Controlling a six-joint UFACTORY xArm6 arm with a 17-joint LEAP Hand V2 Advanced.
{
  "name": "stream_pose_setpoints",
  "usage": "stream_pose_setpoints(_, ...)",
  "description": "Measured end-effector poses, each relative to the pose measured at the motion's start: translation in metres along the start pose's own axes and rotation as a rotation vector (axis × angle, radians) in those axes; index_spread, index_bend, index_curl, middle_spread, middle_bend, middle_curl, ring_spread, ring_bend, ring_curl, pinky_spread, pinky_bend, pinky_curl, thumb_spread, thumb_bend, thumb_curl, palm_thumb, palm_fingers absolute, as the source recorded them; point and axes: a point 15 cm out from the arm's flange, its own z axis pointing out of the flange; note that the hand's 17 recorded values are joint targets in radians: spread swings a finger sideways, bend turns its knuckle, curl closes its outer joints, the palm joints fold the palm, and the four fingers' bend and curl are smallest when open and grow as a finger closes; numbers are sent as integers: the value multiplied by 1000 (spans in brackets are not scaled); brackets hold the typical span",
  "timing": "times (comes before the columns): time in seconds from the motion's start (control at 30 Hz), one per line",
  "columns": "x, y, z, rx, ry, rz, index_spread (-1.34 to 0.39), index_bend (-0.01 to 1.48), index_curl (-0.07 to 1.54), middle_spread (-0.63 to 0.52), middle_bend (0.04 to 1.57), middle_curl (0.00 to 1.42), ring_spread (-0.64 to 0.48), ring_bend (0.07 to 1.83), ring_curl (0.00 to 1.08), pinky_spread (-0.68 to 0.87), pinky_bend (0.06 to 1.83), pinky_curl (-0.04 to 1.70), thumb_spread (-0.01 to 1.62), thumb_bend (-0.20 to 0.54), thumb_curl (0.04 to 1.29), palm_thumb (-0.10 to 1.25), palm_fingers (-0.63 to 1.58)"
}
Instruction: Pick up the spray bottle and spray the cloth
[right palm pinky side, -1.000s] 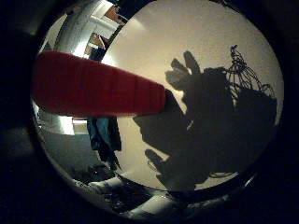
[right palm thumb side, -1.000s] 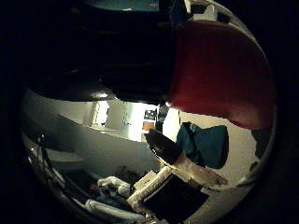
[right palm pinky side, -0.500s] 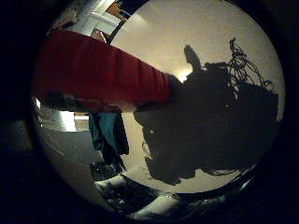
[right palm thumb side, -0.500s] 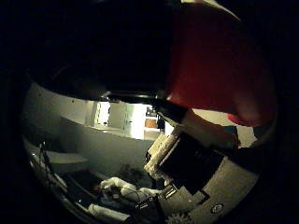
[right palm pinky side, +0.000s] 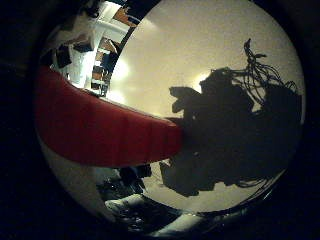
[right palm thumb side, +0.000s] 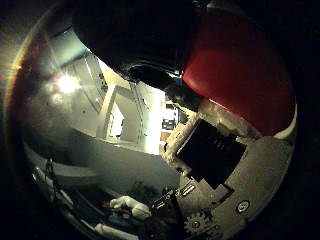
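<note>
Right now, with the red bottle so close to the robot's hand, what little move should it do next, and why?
Probably hold the grip and turn toward the cloth. The red spray bottle fills much of both palm views, so it sits close against the palm, and the hand has a finger lying alongside it. No cloth shows in either view, so aiming comes before spraying.

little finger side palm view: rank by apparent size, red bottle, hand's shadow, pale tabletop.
1. Pale tabletop, fills most of the view.
2. and 3. Red bottle and hand's shadow look about alike; the bottle sits close to the palm, so I won't rank them.
</note>
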Motion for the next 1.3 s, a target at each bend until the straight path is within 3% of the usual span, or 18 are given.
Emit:
stream_pose_setpoints(0.43, -16, -23, -35, 55, 21, -59, -276, 1100, 1003, -194, 1268, 990, -259, 1314, 861, -168, 1303, 844, 986, -12, 556, 1049, 1081)
stream_pose_setpoints(0.57, -39, -21, -46, 21, 56, -126, -251, 1122, 980, -176, 1293, 969, -258, 1315, 877, -164, 1270, 907, 987, -13, 579, 1064, 1083)
stream_pose_setpoints(1.0, -112, 31, -53, -277, 405, -411, -217, 1161, 926, -153, 1328, 915, -257, 1312, 902, -165, 1179, 1084, 994, -15, 622, 1074, 1086)
stream_pose_setpoints(1.3, -167, 36, -32, -349, 699, -641, -211, 1167, 907, -148, 1347, 890, -257, 1303, 909, -175, 1138, 1162, 1003, -15, 633, 1066, 1093)
